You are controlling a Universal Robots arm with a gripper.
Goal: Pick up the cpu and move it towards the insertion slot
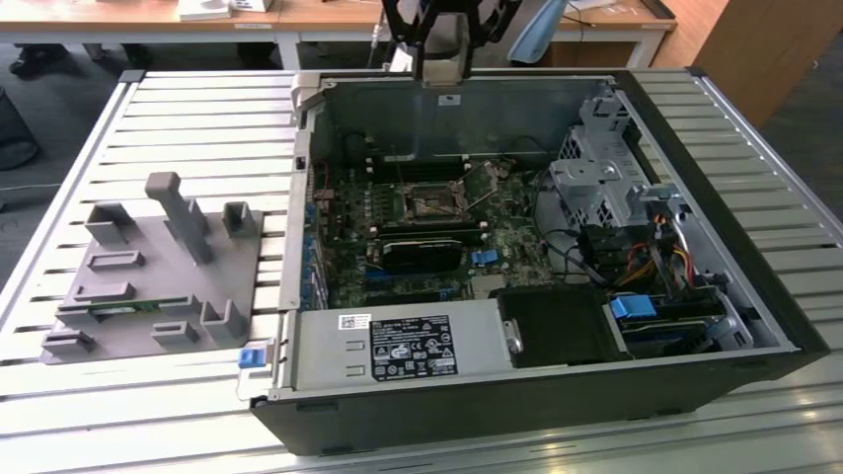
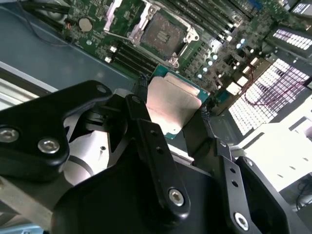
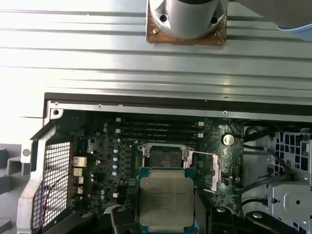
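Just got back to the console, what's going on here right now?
The gripper is shut on the cpu, holding it in the air above the open computer case. In both wrist views the chip hangs near the insertion slot on the motherboard but is not seated in it; the socket is empty.

Above the open computer case [image 1: 527, 326], the gripper [image 2: 171, 109] carries the cpu [image 3: 165, 200] in free air. The insertion slot [image 1: 428, 202] lies uncovered, its way in seemingly clear; a black block [image 1: 424, 252] sits just at its 6 o'clock and a drive cage [image 1: 599, 183] at 3 o'clock.
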